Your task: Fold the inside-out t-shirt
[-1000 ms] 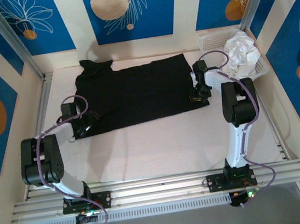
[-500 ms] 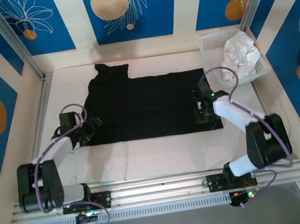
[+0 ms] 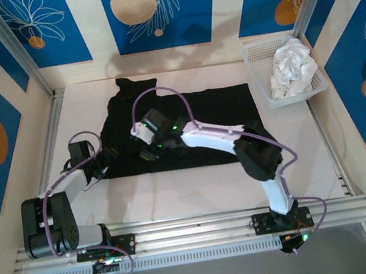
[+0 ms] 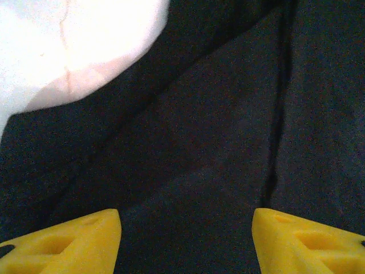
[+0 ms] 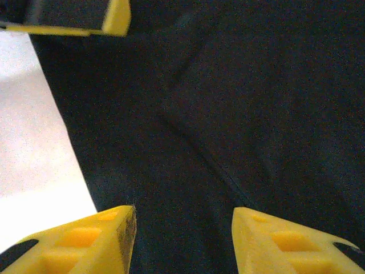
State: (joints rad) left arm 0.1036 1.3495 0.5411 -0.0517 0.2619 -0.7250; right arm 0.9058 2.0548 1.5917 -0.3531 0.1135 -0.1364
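**Black tee is flat, but the folding itself is only partly done**

The black soft cloth t-shirt point(image 3: 199, 108) is lying folded in half lengthwise on the pale pink table point(image 3: 196, 182). It sits in the middle to far-left part, close beside the white plastic basket point(image 3: 253, 67) at the far right, which has the crumpled white cloth point(image 3: 292, 65) in it. From above the tee reads as a wide, fairly neat rectangle, with one bit, probably a sleeve, poking out at its far left corner.

The left gripper point(image 4: 185, 228) sits low over the shirt's near left edge. Its yellow fingers are spread with nothing between them, just dark cloth underneath. The right arm reaches all the way across the shirt to that same left side. The right gripper point(image 5: 182, 228) has its fingers apart too, right over the fabric near the edge and pinching nothing.

As for progress, we'd call it early. Folding the shirt in half lengthwise looks done. The right wrist view shows a diagonal line in the cloth, but we can't tell if it's a seam or a folded layer. Nothing is gripped yet, the stray corner needs tucking in, and it's nowhere near a compact bundle.
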